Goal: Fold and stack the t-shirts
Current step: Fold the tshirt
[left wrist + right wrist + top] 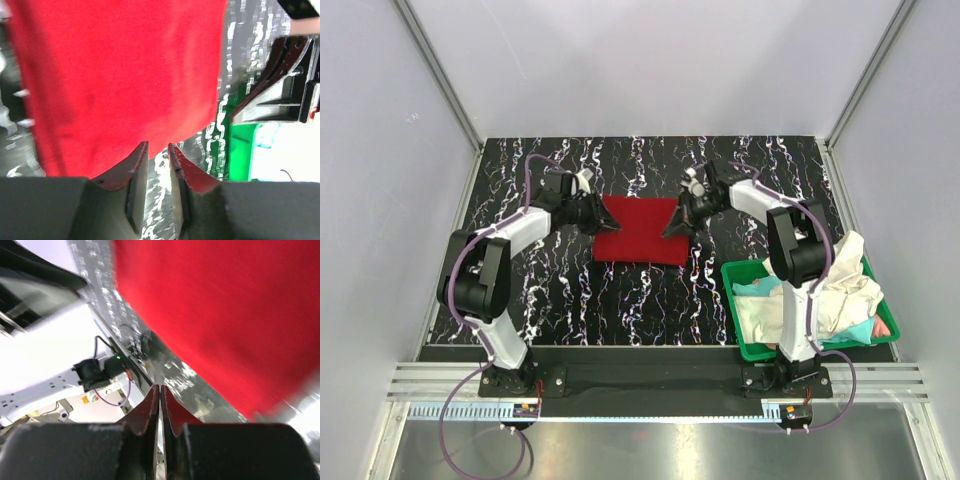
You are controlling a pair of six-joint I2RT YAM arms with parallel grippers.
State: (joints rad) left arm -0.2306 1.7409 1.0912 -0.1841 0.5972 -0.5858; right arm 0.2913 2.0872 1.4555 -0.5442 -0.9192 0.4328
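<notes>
The deep red t-shirt [642, 232] lies folded into a flat rectangle at the middle of the table. My left gripper [595, 215] is at its left edge, jaws a little apart with only table showing between them [158, 145]. My right gripper [675, 225] is at the shirt's right edge, shut with nothing in it [159, 387]. The red cloth fills the left wrist view [120, 75] and the right wrist view [225, 310]. A cream-white shirt [840, 285], a teal one [760, 290] and a pinkish one [882, 325] lie crumpled in the bin.
The green plastic bin [736, 305] stands at the near right beside the right arm's base, and shows in the left wrist view [240, 150]. The table has a black marbled top [560, 290]. Grey walls close in the back and both sides.
</notes>
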